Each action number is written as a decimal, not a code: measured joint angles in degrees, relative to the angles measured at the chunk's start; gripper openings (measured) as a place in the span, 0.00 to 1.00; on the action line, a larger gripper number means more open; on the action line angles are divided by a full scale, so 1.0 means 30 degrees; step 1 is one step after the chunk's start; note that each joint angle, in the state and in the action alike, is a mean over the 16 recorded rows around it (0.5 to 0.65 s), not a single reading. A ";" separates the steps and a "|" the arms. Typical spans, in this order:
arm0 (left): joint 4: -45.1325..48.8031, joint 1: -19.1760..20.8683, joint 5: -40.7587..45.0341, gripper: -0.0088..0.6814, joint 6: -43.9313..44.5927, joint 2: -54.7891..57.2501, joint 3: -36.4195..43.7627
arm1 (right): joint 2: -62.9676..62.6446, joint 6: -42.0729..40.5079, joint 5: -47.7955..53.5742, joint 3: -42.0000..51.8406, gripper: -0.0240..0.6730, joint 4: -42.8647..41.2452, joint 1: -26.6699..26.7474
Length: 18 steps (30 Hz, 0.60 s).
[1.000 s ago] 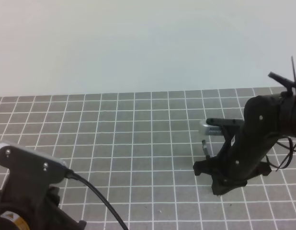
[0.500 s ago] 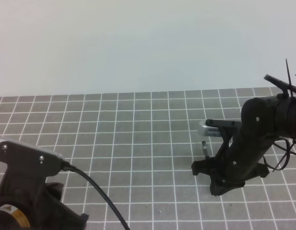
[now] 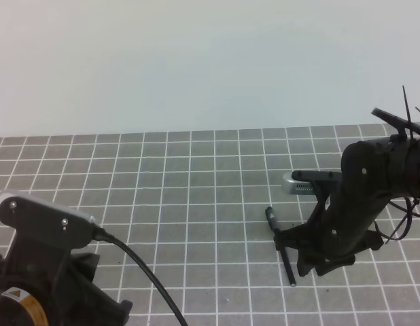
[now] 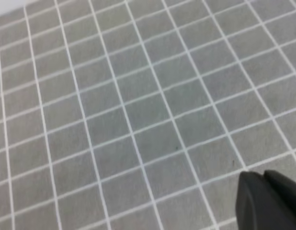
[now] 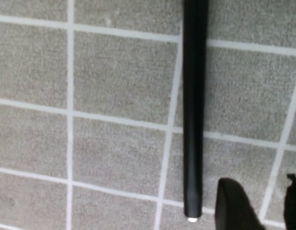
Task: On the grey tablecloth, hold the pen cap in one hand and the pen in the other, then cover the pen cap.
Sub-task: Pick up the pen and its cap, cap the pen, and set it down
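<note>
The pen [image 3: 280, 246] lies flat on the grey tablecloth [image 3: 196, 224], running from the centre towards the front. In the right wrist view it is a straight black stick [image 5: 194, 110] with a small pale tip at its near end. I cannot make out the pen cap apart from the pen; the pen's far end looks slightly thicker. My right gripper [image 3: 298, 252] hovers just right of the pen, open, with nothing between its fingers [image 5: 234, 203]. My left gripper [image 4: 264, 179] is shut and empty over bare cloth at the front left.
The left arm's black body and cable [image 3: 54, 272] fill the front left corner. The right arm [image 3: 373, 197] stands at the right edge, with a silver camera housing [image 3: 295, 183] on it. A pale wall lies behind the cloth's far edge.
The right gripper has opened. The pen, held nearly level in it before, now lies on the cloth beside the fingers. The left arm shifted slightly.
</note>
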 joint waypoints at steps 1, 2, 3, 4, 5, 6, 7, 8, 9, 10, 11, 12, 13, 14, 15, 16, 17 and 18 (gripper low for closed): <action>0.0193 0.0000 -0.0096 0.01 -0.0098 0.0000 0.0000 | -0.0099 -0.0054 0.0029 0.0000 0.36 -0.0090 0.0000; 0.0392 0.0000 -0.0211 0.01 -0.0195 0.0000 0.0000 | -0.0227 -0.0150 0.0076 0.0000 0.37 -0.0176 0.0000; 0.0590 0.0000 -0.0347 0.01 -0.0291 0.0000 0.0000 | -0.0387 -0.0289 0.0149 0.0000 0.37 -0.0251 0.0000; 0.0792 0.0000 -0.0497 0.01 -0.0386 0.0000 0.0000 | -0.0572 -0.0462 0.0248 0.0000 0.36 -0.0323 0.0000; 0.0997 0.0000 -0.0666 0.01 -0.0481 0.0000 0.0000 | -0.0789 -0.0652 0.0371 0.0000 0.35 -0.0404 0.0000; 0.1191 0.0000 -0.0852 0.01 -0.0578 0.0000 0.0002 | -0.1037 -0.0845 0.0513 0.0000 0.34 -0.0493 0.0000; 0.1414 0.0000 -0.1046 0.01 -0.0673 0.0000 0.0002 | -0.1321 -0.1040 0.0657 0.0006 0.32 -0.0593 0.0000; 0.1614 0.0000 -0.1244 0.01 -0.0770 0.0000 0.0005 | -0.1644 -0.1235 0.0796 0.0027 0.30 -0.0701 0.0000; 0.1841 0.0000 -0.1444 0.01 -0.0863 0.0000 0.0005 | -0.2010 -0.1430 0.0921 0.0067 0.28 -0.0814 0.0000; 0.2063 0.0000 -0.1637 0.01 -0.0947 0.0000 0.0005 | -0.2414 -0.1625 0.1032 0.0124 0.26 -0.0927 0.0000; 0.2274 0.0000 -0.1824 0.01 -0.1013 0.0000 0.0005 | -0.2865 -0.1817 0.1125 0.0205 0.24 -0.1040 0.0000; 0.2457 0.0000 -0.2006 0.01 -0.1057 0.0000 0.0005 | -0.3360 -0.2006 0.1209 0.0312 0.21 -0.1151 0.0000; 0.2613 0.0000 -0.2185 0.01 -0.1079 0.0000 0.0005 | -0.3881 -0.2194 0.1285 0.0442 0.19 -0.1254 0.0000; 0.2700 -0.0004 -0.2369 0.01 -0.1087 0.0004 0.0007 | -0.4399 -0.2382 0.1352 0.0608 0.17 -0.1309 0.0001; 0.2810 -0.0004 -0.2560 0.01 -0.1078 0.0004 0.0007 | -0.4980 -0.2566 0.1411 0.0804 0.14 -0.1375 0.0001; 0.2901 -0.0004 -0.2753 0.01 -0.1063 0.0004 0.0007 | -0.5574 -0.2730 0.1461 0.1041 0.12 -0.1423 0.0001; 0.3010 -0.0004 -0.2994 0.01 -0.1055 0.0004 0.0005 | -0.6198 -0.2867 0.1487 0.1319 0.10 -0.1476 0.0001; 0.3096 -0.0004 -0.3213 0.01 -0.1046 0.0004 0.0005 | -0.6845 -0.2961 0.1489 0.1640 0.08 -0.1537 0.0001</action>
